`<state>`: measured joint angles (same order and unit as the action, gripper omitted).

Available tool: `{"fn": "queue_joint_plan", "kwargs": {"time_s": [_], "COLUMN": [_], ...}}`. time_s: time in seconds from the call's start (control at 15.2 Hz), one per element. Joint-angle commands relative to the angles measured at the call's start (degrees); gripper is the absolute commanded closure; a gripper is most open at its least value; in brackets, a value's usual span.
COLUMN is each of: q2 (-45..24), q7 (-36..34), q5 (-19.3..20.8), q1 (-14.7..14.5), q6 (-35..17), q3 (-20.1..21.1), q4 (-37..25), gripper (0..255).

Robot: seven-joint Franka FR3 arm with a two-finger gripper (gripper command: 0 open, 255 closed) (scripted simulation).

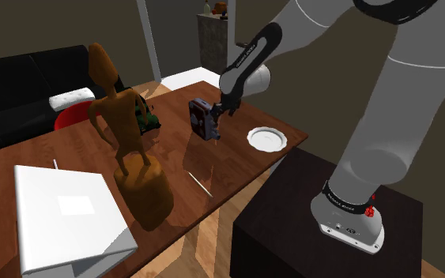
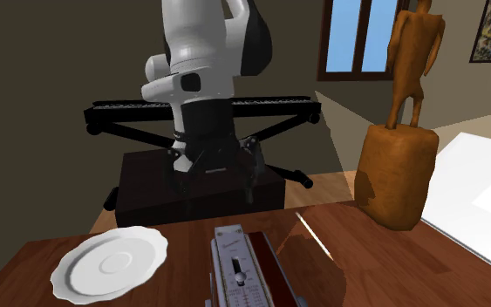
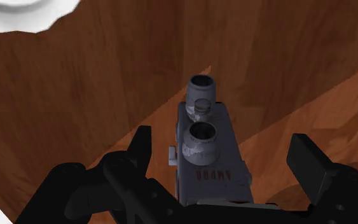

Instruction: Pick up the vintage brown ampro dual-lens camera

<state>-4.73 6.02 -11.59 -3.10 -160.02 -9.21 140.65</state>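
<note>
Shoulder: high beside the stand [image 1: 292, 229], looking down over the table [image 1: 62, 150]. Second exterior: low, close, facing the arm [image 2: 204, 52] across it. Wrist: straight above the camera [image 3: 209, 159]. White plate [image 1: 266, 139] in all three.

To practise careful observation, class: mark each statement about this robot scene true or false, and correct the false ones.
1. The gripper has its fingers apart, one on each side of the camera. True.
2. The camera lies on the white plate. False: it is apart from the plate, between the fingers.
3. The camera shows two round lenses. True.
4. The brown figure lies flat on the table. False: it stands upright on its base.
</note>
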Motion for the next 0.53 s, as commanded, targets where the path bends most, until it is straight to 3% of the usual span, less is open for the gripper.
{"fn": "queue_joint_plan", "kwargs": {"time_s": [0.0, 0.26, 0.46], "q2": [-4.9, -13.1, -15.3], "q7": [2.8, 7.3, 8.7], "q5": [-3.7, -8.9, -10.4], "q1": [0.4, 3.2, 4.4], "q6": [-3.8, -8.5, -10.4], "q3": [0.9, 4.2, 5.8], "q4": [-2.7, -9.2, -9.5], "gripper": [0, 0, 0]}}
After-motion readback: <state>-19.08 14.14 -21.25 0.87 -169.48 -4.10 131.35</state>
